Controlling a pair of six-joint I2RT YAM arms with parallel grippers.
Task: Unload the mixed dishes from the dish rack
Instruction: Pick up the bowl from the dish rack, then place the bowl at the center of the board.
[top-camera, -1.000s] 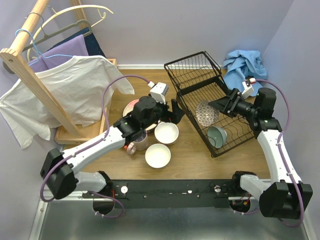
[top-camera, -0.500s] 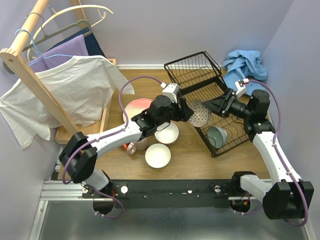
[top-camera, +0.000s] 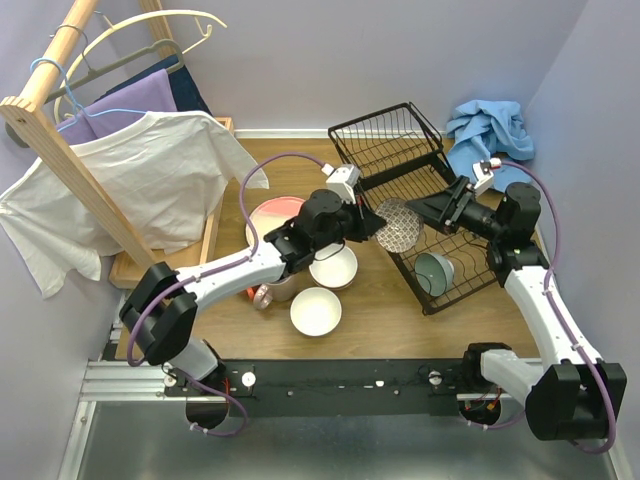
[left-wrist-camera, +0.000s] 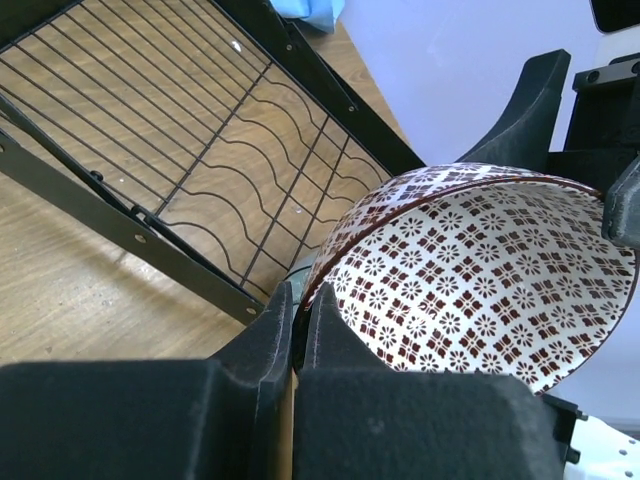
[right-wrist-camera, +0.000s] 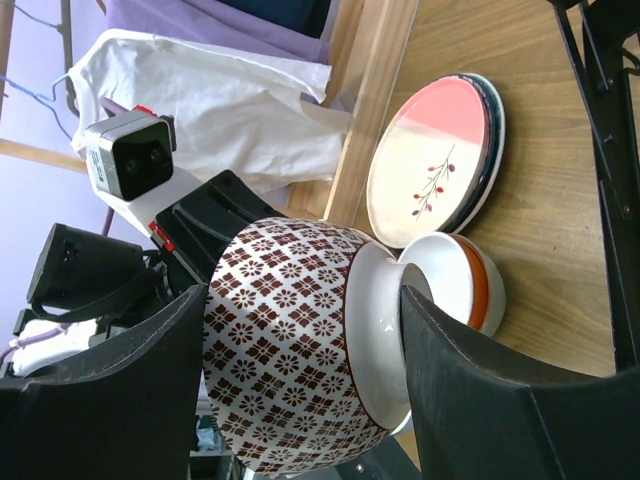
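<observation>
- The patterned bowl (top-camera: 398, 226) is hanging in mid-air, tipped on its side, right over the edge of the dish rack (top-camera: 400, 165) on the side facing the already-unloaded dishes.
- It's looking like glazed ceramic to me. So it's stiff, kinda weighty for a thin pinch, slick, and chippable if it's landing on wire or wood.
- The left gripper (left-wrist-camera: 297, 318) is clamping the rim, jaws squeezed down to just the wall thickness, one finger inside and one outside.
- The right gripper (right-wrist-camera: 300, 310) is sitting around the bowl's base, fingers pressing on either side, so both are gripping it.
- My guess is a rim pinch alone is going to let it swing, so deep on the rim seems safest.
- A pale-green bowl (top-camera: 434, 270) is waiting in the rack.
- Two white bowls (top-camera: 333, 266) and the pink-and-cream plate (right-wrist-camera: 430, 170) are sitting on the table (top-camera: 390, 320).
</observation>
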